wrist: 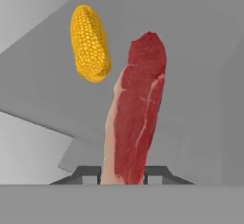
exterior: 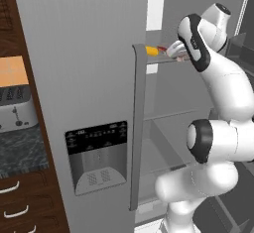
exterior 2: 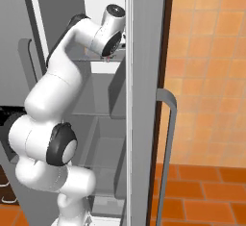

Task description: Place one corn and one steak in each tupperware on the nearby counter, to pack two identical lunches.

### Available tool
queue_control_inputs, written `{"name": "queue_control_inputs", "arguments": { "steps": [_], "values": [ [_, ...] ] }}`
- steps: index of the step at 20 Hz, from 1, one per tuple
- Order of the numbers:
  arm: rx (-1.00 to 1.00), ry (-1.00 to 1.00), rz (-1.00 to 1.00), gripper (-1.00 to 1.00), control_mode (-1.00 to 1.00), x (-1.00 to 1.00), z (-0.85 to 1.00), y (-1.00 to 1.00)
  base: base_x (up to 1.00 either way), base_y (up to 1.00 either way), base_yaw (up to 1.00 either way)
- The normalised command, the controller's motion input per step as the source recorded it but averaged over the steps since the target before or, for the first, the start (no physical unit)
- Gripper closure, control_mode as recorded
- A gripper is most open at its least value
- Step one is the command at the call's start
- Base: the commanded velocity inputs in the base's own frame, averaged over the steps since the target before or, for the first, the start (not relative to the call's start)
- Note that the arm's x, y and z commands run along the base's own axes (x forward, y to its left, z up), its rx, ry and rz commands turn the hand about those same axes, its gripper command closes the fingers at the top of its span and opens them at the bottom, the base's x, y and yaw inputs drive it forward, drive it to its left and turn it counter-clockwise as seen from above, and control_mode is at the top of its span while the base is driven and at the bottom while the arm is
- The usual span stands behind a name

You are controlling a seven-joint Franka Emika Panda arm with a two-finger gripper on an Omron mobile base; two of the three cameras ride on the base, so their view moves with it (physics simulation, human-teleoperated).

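The pincer (wrist: 123,174) is clamped on the near end of a steak (wrist: 136,118) lying on a fridge shelf (wrist: 200,104) just beside a corn (wrist: 89,43), so the thin, floppy strip might slip free or brush the cob during withdrawal.

The arm (exterior: 223,98) is built of smooth, glossy white shells, bulbous and rounded like stacked capsules, with no cables or screws to be made out. Dark, near-black bands and oval caps mark the joints: one round black ring (exterior: 200,140) on the thick lower segment, and a long black collar (exterior: 194,43) edging the upper link. The wrist ends in a white rounded cap with a small dark disc (exterior 2: 115,10) on its end, and the two finger tips (wrist: 157,171) are small, dark grey, blocky wedges.
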Motion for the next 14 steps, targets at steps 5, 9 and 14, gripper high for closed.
{"name": "queue_control_inputs", "arguments": {
  "steps": [5, 9, 14],
  "values": [
    [-0.03, -0.02, -0.05, 1.00, -1.00, -1.00, 0.05, -0.01, 0.00, 0.00, 0.00],
    [-0.11, 0.08, -0.07, 1.00, -1.00, -1.00, -0.21, 0.00, 0.00, 0.00, 0.00],
    [-0.14, 0.18, -0.05, 1.00, -1.00, -1.00, -0.68, 0.00, 0.00, 0.00, 0.00]
  ]
}}
